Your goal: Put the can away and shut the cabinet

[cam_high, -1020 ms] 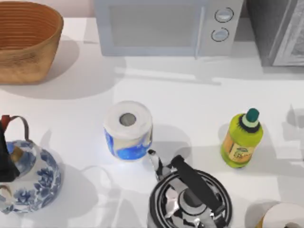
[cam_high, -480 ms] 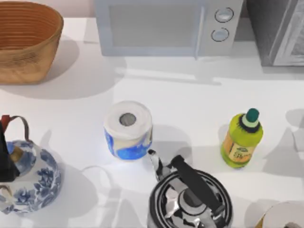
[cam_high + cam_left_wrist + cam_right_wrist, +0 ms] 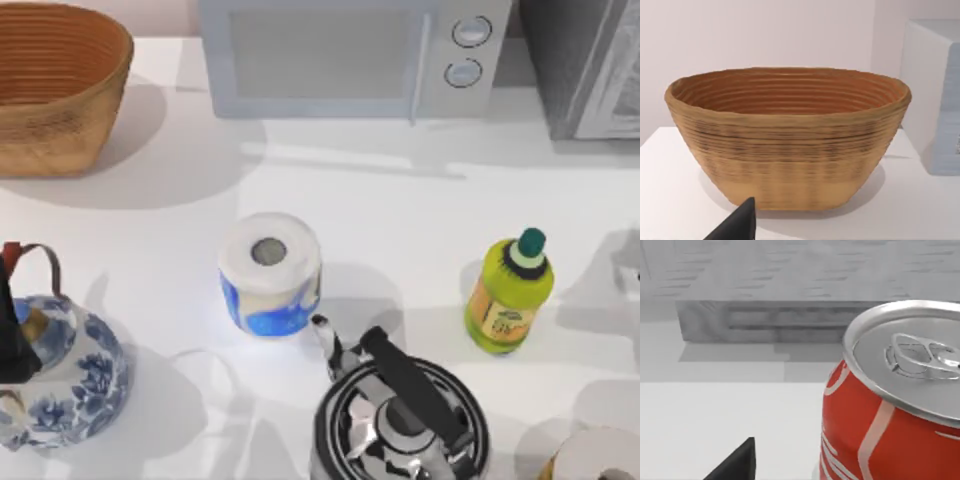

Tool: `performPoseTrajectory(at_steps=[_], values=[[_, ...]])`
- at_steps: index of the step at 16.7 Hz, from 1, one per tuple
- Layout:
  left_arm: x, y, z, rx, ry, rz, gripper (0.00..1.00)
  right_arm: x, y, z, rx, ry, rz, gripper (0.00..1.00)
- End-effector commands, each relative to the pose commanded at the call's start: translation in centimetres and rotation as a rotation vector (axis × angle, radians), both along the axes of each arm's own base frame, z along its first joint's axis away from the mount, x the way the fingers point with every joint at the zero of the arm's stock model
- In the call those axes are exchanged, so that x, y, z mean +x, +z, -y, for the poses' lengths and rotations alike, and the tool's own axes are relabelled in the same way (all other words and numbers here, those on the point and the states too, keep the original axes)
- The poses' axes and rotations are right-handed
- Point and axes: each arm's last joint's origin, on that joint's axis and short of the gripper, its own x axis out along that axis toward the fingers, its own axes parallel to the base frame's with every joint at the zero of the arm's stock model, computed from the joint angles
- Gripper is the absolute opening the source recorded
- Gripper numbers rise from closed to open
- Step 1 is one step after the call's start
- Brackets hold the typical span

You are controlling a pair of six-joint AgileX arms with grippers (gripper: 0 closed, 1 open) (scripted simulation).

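A red can [image 3: 880, 430] with a silver top and pull tab stands upright on the white table, very close in the right wrist view. Behind it rises the grey cabinet [image 3: 790, 290]. In the top view the cabinet [image 3: 575, 60] is at the back right corner, dark grey, with its pale framed door [image 3: 622, 85] partly cut off by the edge. My left arm [image 3: 8, 345] is parked at the far left beside the teapot. My right gripper is near the can, off the table's right side.
A woven basket [image 3: 55, 90] sits back left, with a light grey microwave [image 3: 350, 55] beside it. In the middle are a paper roll [image 3: 270, 270], a green bottle [image 3: 510, 295] and a black kettle [image 3: 400, 420]. A blue-white teapot [image 3: 65, 385] stands front left.
The shadows near the table's right edge have shifted. A small grey piece now shows at that edge. The objects on the table and the left arm have not moved.
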Motion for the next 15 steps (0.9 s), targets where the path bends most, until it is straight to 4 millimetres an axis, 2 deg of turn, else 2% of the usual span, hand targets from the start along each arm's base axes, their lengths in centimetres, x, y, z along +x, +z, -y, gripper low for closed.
performPoseTrajectory(at_steps=[3,7,15], values=[[0.0,0.0,0.0,0.000,0.000,0.000,1.00,2.0,-0.4,0.0,0.000,0.000,-0.002,1.00],[0.0,0.0,0.0,0.000,0.000,0.000,1.00,2.2,-0.4,0.0,0.001,0.000,-0.003,1.00],[0.0,0.0,0.0,0.000,0.000,0.000,1.00,2.2,-0.4,0.0,0.001,0.000,-0.003,0.40]])
